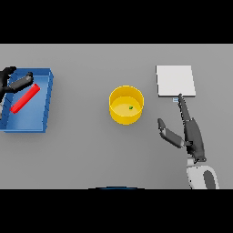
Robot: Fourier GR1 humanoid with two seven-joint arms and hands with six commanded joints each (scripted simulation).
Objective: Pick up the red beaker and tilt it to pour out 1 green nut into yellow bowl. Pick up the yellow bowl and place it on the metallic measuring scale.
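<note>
The yellow bowl (126, 105) stands upright at the table's middle with one small green nut (130, 108) inside it. The red beaker (25, 98) lies on its side in the blue bin (47, 102) at the left. My left hand (12, 83) hovers over the bin's far left corner, fingers relaxed, holding nothing. The metallic measuring scale (175, 81) is a pale square plate at the back right. My right hand (189, 132) is open, right of the bowl and apart from it, its straight fingers (183, 105) pointing at the scale's near edge, thumb spread left.
The bin's walls rise around the beaker at the left edge of the table. Bare grey table lies between the bowl and the scale and in front of the bowl.
</note>
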